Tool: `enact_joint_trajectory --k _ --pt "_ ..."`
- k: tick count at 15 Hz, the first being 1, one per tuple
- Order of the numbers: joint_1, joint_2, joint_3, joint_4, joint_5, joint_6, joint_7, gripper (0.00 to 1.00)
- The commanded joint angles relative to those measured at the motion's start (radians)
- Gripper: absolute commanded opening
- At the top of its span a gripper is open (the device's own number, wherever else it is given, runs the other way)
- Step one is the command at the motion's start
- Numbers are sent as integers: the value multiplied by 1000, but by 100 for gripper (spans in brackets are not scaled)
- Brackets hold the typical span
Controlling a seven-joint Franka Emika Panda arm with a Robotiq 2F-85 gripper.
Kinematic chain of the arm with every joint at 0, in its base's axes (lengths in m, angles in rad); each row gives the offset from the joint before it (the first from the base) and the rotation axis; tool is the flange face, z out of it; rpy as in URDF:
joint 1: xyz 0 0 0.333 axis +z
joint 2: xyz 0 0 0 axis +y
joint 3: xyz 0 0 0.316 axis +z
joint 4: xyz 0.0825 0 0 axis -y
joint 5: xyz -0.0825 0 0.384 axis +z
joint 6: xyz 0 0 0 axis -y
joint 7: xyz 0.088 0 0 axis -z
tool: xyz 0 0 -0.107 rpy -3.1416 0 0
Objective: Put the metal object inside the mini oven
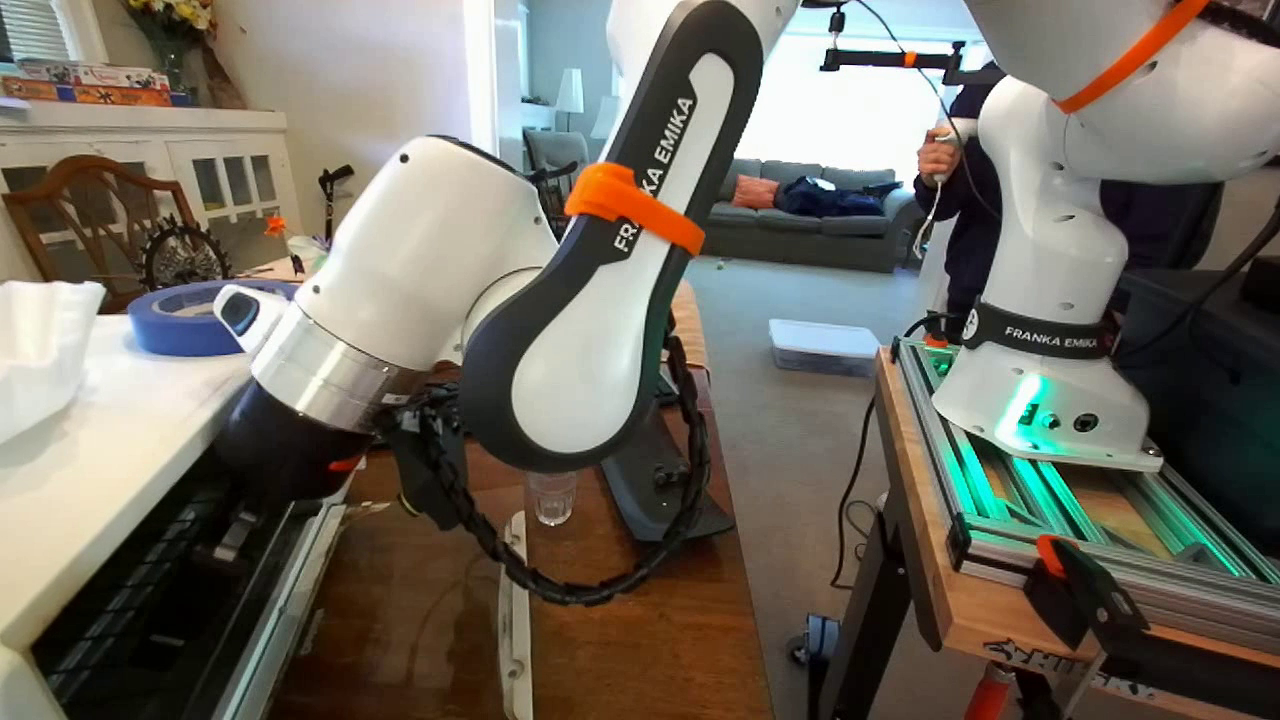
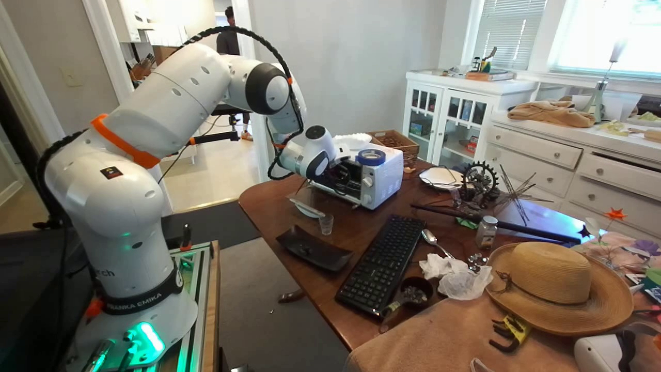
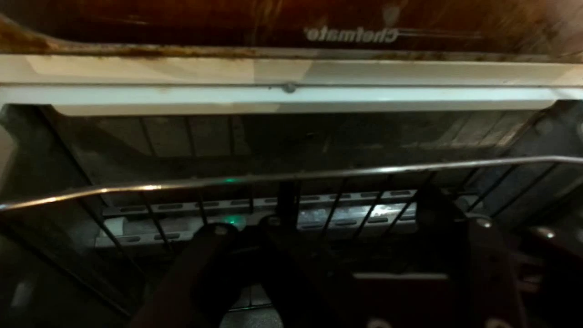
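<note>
A smooth white arm point(image 2: 165, 101) reaches across a wooden table point(image 1: 430, 640) into the boxy mini oven point(image 2: 388, 178). Both exterior views show the dark, oblong tray, on the table; only the wrist view reveals the gripper point(image 3: 357, 200) with jaws partly spread, the metal object held between them.

Exterior views: bright daylight, mostly crisp. Background window point(image 1: 850, 112), in an exterior view: overexposed, detail lost to white. Upper-right window point(image 2: 609, 36), in an exterior view: likewise washed out. Base lamp point(image 1: 1022, 405), in both exterior views: green-white glare, green cast on metal rails point(image 1: 980, 475). Wrist view: dim, soft, low contrast. Mini oven point(image 3: 273, 97): front edge pale, interior deeply shadowed. Rack bar point(image 3: 391, 170): scattered bright highlights. Fingers point(image 3: 435, 207): near-black silhouettes, outlines partly merging into shadow.
</note>
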Motion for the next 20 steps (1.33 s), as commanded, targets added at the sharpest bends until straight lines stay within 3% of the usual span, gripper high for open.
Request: enact_joint_trajectory --k 1,6,10,11,12,13,16,17,19,20 --pt "9 63 -4 116 -48 -46 -10 43" --pt "20 88 -5 167 -58 -64 -2 43" --pt "42 76 -15 145 -55 -47 5 43" --pt "48 74 -20 139 -53 -44 8 81" --pt "49 73 -21 135 -52 -42 9 93" --pt "58 70 -28 128 -52 -40 11 98" --pt "87 51 -50 81 -40 -8 27 100" --pt "114 38 -77 53 -34 18 35 85" --pt "147 15 -98 -9 -21 91 39 76" --pt "172 4 -119 -41 -9 130 37 78"
